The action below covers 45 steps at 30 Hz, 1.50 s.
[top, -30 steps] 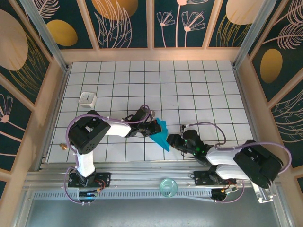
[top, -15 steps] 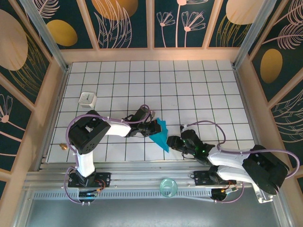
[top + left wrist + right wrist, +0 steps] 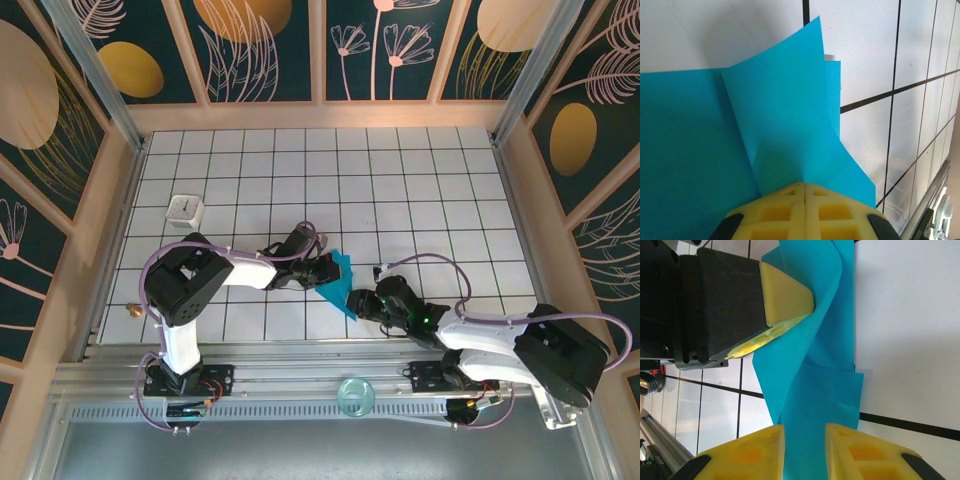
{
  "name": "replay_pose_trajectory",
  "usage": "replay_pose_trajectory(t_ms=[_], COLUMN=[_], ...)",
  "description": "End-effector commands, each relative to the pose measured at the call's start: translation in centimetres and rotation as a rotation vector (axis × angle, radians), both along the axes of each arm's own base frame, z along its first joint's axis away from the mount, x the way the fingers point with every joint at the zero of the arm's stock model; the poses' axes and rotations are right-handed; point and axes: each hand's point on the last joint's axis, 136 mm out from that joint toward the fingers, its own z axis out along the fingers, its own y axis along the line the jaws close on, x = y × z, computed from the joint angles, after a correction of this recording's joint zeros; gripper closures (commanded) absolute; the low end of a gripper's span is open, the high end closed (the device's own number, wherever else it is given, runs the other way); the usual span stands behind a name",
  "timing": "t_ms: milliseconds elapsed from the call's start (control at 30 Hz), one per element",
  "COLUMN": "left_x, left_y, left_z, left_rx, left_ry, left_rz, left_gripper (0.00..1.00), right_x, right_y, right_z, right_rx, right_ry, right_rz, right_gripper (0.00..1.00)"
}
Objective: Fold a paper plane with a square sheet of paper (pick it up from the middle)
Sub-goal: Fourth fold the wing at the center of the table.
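Left gripper point(image 3: 804, 189) is clamped shut on the square sheet of paper point(image 3: 785, 120). Its yellow pads meet on a pinched ridge, and the teal-blue sheet fans out ahead of the fingertips, one flap standing up and the rest lying on the white grid table point(image 3: 865, 75). Right gripper point(image 3: 805, 435) faces it from the opposite side, just beside it, with its jaws standing apart. A lower flap of the sheet runs into the gap between its fingers point(image 3: 752, 440), but neither pad appears to press on it, so it holds nothing.

The likeliest fault is a bad bite. If the right jaws close where they are, they may catch only the loose lower flap rather than the intended fold line, which would set a crooked crease that a plane cannot recover from.

With both grippers this close together, any pull apart or twist would load the thin paper at the left pinch, and it could tear or crumple there.

The two sets of pads are also near enough that a small forward move could knock them together and drag the sheet.

Should the left gripper let go before the right has a firm hold, the raised flap would probably spring flat and the fold would be lost.
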Motion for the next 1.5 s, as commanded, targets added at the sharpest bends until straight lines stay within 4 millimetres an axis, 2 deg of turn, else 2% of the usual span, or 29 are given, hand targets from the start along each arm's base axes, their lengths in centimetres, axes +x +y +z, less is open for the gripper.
replay_pose_trajectory(t_ms=[0, 100, 200, 300, 533, 900, 1167, 1467], left_x=[-0.6, -0.5, -0.5, -0.6, -0.6, -0.5, -0.6, -0.6], left_y=[2.4, 2.3, 2.4, 2.5, 2.4, 2.4, 2.4, 2.4], left_z=[-3.5, -3.5, -3.4, -3.5, -3.6, -3.6, -3.7, -3.6], left_rx=[0.122, 0.121, 0.125, 0.126, 0.128, 0.129, 0.130, 0.131], left_ry=[0.054, 0.053, 0.052, 0.053, 0.057, 0.054, 0.057, 0.054], left_rz=[0.024, 0.023, 0.024, 0.022, 0.022, 0.018, 0.015, 0.013], left_gripper=[1.00, 1.00, 1.00, 1.00, 1.00, 1.00, 1.00, 1.00], right_x=[0.8, 1.0, 0.9, 0.7, 0.9, 0.9, 0.6, 0.6], right_y=[-0.6, -1.7, -2.0, -1.4, 0.4, 1.7, 2.1, 2.0], right_z=[1.0, 1.2, 1.7, 1.8, 2.0, 0.7, 0.2, -0.2], right_rx=[-0.038, -0.082, -0.093, -0.096, -0.131, -0.156, -0.157, -0.151], right_ry=[-0.057, -0.074, -0.089, -0.085, -0.101, -0.074, -0.067, -0.054], right_rz=[-0.034, -0.060, -0.054, -0.024, 0.033, 0.064, 0.070, 0.061], right_gripper=[0.72, 0.71, 0.67, 0.59, 0.57, 0.63, 0.72, 0.87])
